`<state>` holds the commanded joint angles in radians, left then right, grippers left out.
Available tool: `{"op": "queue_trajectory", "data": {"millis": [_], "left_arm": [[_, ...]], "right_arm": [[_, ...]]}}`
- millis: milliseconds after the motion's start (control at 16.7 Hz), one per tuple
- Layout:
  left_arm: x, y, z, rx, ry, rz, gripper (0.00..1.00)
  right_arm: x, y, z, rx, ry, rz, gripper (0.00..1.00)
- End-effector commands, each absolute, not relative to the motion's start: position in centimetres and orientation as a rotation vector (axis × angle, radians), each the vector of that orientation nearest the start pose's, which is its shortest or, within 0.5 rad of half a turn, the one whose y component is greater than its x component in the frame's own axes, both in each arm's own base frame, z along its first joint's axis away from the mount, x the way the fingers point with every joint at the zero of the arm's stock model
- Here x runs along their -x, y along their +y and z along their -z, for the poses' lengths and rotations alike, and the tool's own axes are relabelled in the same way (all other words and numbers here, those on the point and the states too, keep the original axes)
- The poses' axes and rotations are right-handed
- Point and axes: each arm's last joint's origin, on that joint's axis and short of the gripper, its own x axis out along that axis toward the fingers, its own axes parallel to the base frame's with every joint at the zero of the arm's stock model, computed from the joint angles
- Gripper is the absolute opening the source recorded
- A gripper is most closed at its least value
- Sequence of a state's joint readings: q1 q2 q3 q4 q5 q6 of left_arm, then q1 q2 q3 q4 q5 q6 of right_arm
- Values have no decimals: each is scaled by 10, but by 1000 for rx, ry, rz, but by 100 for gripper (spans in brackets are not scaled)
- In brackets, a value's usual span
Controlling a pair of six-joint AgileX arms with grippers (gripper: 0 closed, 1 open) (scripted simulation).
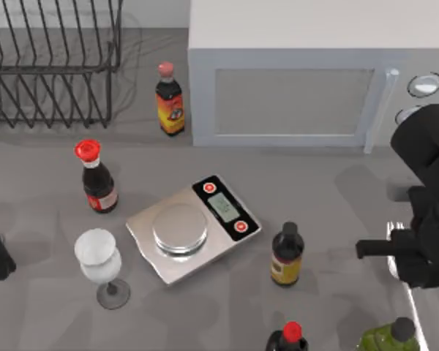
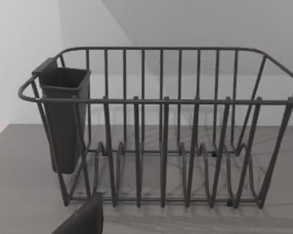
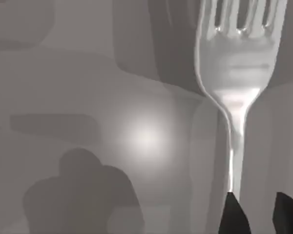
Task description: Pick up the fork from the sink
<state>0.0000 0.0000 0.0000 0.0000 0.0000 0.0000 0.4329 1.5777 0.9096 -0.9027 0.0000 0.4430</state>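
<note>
Our right end effector [image 1: 406,263] is low at the right edge of the tabletop [image 1: 329,197], just in front of the microwave [image 1: 307,73], and the fork [image 3: 237,92] lies beneath it. In the right wrist view the fork fills the frame close up, its tines and bowl pointing away from the camera and its thin handle running back behind one of our two dark fingertips [image 3: 234,214], while the other stands off to the right with a gap between them; we cannot tell whether they actually press on the metal. From above, a short stretch of the shiny handle shows against the tabletop just below the end effector. Our left arm sits parked at the left edge of the tabletop, and its wrist camera looks at the wire dish rack [image 2: 161,126] with its dark cutlery cup [image 2: 63,117]; we cannot tell how its end effector is set. Across the middle of the tabletop stand a kitchen scale [image 1: 194,227], a wine glass [image 1: 102,263], a red-capped sauce bottle [image 1: 97,178], another sauce bottle by the microwave [image 1: 169,99], and a dark black-capped bottle [image 1: 287,254] near the right end effector.
</note>
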Motion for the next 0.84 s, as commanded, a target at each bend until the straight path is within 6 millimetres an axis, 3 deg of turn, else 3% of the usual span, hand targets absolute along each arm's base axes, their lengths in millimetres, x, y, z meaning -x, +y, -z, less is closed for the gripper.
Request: {"op": "queue_trajectory", "data": {"millis": [480,840], "left_arm": [[-106,-1,-160,0,0,0,100],[-106,-1,-160,0,0,0,100]], "right_arm": [[-233,109,-160,-8,1571,8,98],[-233,109,-160,-8,1571,8,100]]}}
